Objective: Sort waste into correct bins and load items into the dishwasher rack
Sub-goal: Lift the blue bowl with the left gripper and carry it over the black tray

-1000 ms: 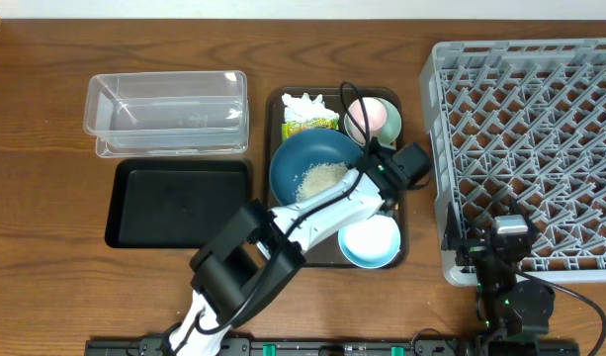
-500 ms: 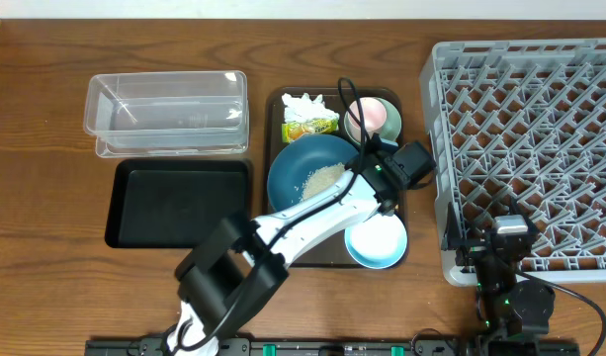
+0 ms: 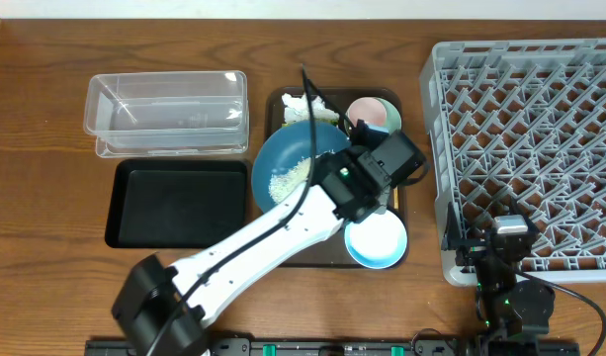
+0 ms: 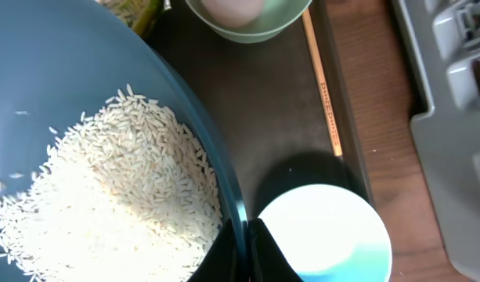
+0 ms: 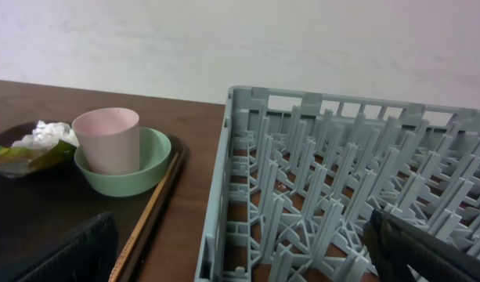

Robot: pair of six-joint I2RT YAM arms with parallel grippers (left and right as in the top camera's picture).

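rice (image 4: pixel 106 196) lies heaped in the large dark blue bowl (image 3: pixel 293 163). the left jaws are shut on that bowl's rim: in the wrist view the fingertips (image 4: pixel 263 262) pinch the thin blue edge, one inside and one outside. the grip is on the side of the bowl that faces the dishwasher rack (image 3: pixel 540 129), so the bowl's body reaches away from the jaws toward the bins. that is the relation the pour turns on. seen from above, the clear plastic tub (image 3: pixel 166 148) is up and to the left of the bowl and the black tray (image 3: pixel 179 203) is down and to the left. both sit on the desk (image 3: pixel 45 148) just beside the brown serving tray (image 4: pixel 322 86), and the bowl's far edge already overhangs that tray's left rim. the left arm (image 3: pixel 273 232) is plainly the nearer one. the right arm (image 3: pixel 508 287) is by the rack's near corner, well apart from the waste, with its jaws spread wide at the lower corners of its own view.

the bowl looks raised, but no view shows a gap beneath it. the bowl and arm cover most of the wrapper (image 5: pixel 20 155) from above, but not the tissue; the right wrist shows them both, beside the pale green bowl (image 5: pixel 122 176) holding the pink cup (image 5: pixel 106 141). the small light blue bowl (image 3: pixel 377 242) lies just under the wrist.
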